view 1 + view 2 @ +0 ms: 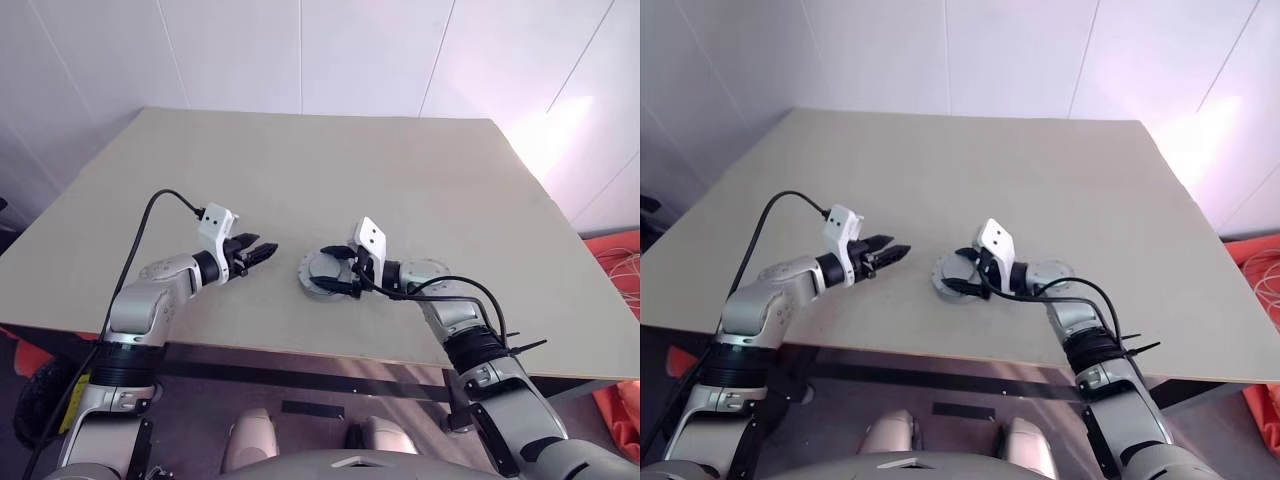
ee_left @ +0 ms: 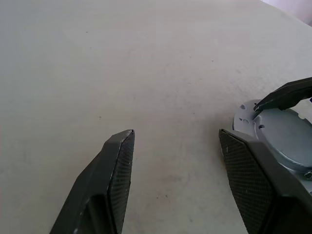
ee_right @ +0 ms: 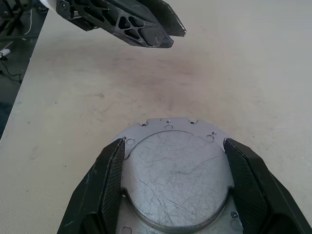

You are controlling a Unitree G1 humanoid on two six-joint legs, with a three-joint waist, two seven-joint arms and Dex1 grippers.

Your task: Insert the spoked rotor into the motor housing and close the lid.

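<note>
Right end effector (image 3: 170,190) sits low over a flat grey metal disc (image 3: 175,170) near the front edge of the surface (image 1: 320,170), fingers spread wide and clamped on its rim. The scratched, matte face and small rim holes suggest the lid or a closed assembly; which one, I can't say. The round metal part (image 1: 428,268) just behind the right wrist is the arm's own joint. Left end effector (image 1: 252,253) hovers nearby, also wide but empty, pointing at the disc. That disc looks rigid, fairly heavy, slick and thin, so keep gripping across opposite edges and squeeze firmly; a shallow bite could let it slip.
</note>
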